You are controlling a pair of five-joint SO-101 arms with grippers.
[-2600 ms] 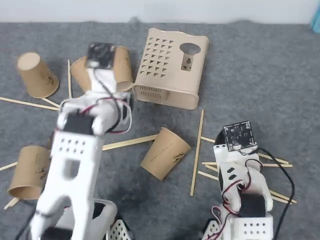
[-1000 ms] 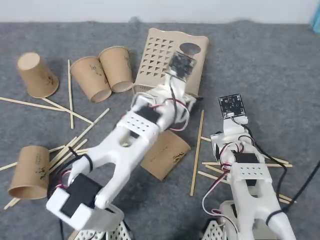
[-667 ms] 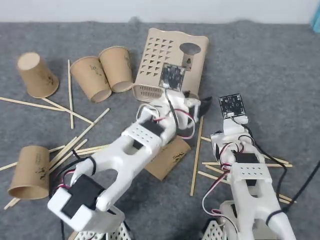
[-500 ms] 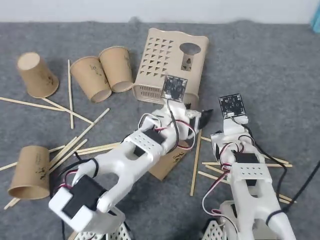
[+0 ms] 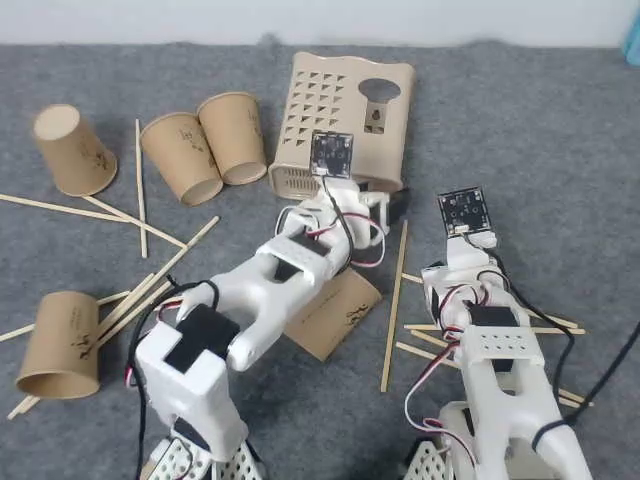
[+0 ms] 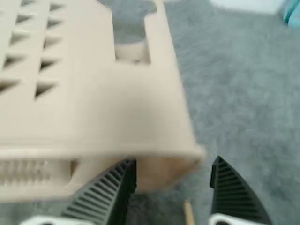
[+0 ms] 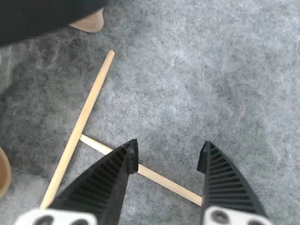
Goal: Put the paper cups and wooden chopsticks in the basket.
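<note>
The beige basket (image 5: 340, 120) lies tipped over at the back of the grey carpet. My left gripper (image 6: 172, 176) is open, with the basket's (image 6: 93, 93) near right corner between its jaws; the high view shows it (image 5: 388, 207) at that corner. Several paper cups lie around: one (image 5: 72, 150) far left, two (image 5: 180, 157) (image 5: 235, 135) beside the basket, one (image 5: 58, 343) at front left, one (image 5: 335, 312) partly under the left arm. My right gripper (image 7: 168, 154) hangs open over two crossing wooden chopsticks (image 7: 86, 122) (image 7: 150, 174).
Several more chopsticks lie scattered at the left (image 5: 140, 185) and in a cluster by the right arm (image 5: 545, 325). One long chopstick (image 5: 397, 300) runs between the two arms. A pale wall borders the carpet at the back.
The left arm swung from the cups at the left across to the basket's near right corner, and the basket shifted slightly. The right arm went down earlier and has since held still.
</note>
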